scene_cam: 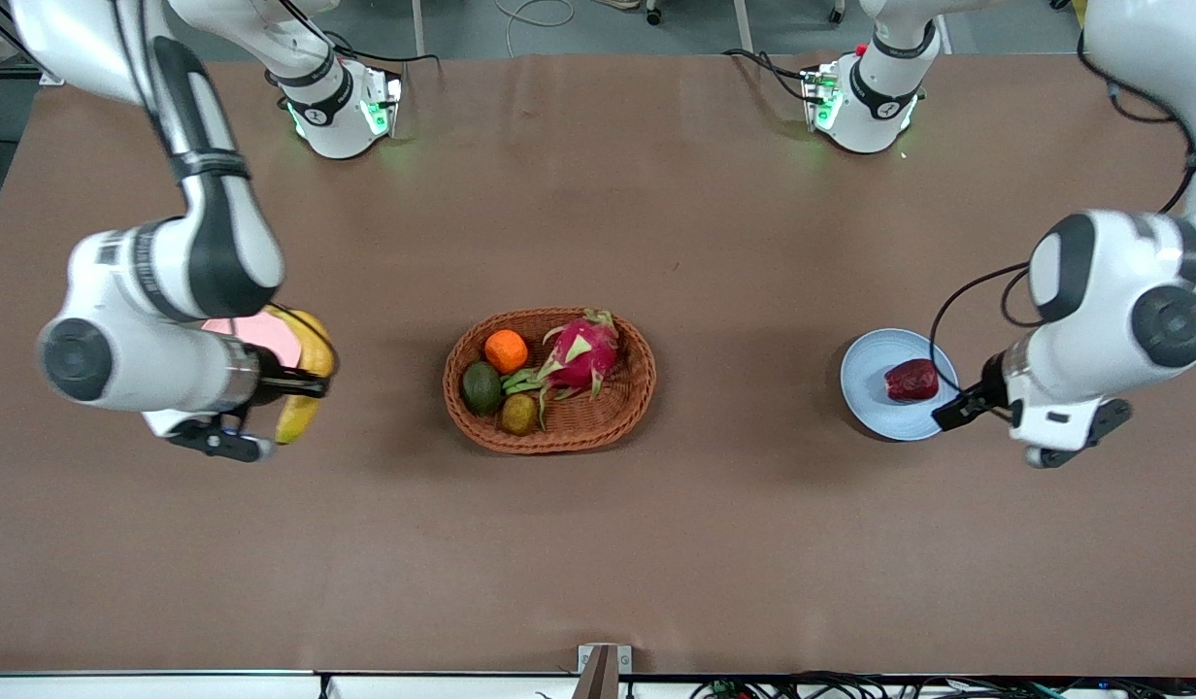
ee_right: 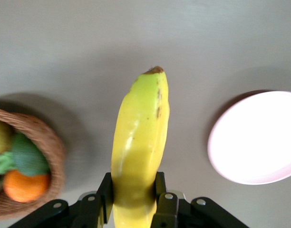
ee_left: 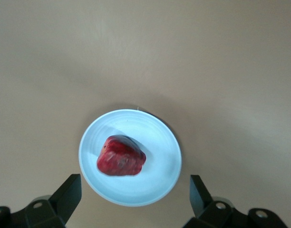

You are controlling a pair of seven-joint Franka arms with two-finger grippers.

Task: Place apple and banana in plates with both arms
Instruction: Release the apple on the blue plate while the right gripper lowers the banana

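Observation:
The dark red apple (scene_cam: pixel 911 381) lies on the light blue plate (scene_cam: pixel 865 383) toward the left arm's end of the table. My left gripper (scene_cam: pixel 959 406) is open and empty, up in the air over that plate's edge. In the left wrist view the apple (ee_left: pixel 121 156) and blue plate (ee_left: pixel 160 185) lie below my open left gripper (ee_left: pixel 134 197). My right gripper (scene_cam: pixel 297 386) is shut on the yellow banana (scene_cam: pixel 316 354) and holds it over the table beside the pale pink plate (scene_cam: pixel 258 335), which the arm partly hides. The right wrist view shows the banana (ee_right: pixel 140 133) between the fingers (ee_right: pixel 99 197), with the pink plate (ee_right: pixel 255 137) beside it.
An oval brown wicker basket (scene_cam: pixel 559 442) sits mid-table, holding a pink dragon fruit (scene_cam: pixel 583 354), an orange (scene_cam: pixel 506 349) and two other small fruits. Its rim also shows in the right wrist view (ee_right: pixel 45 147). Both arm bases stand along the table's edge farthest from the front camera.

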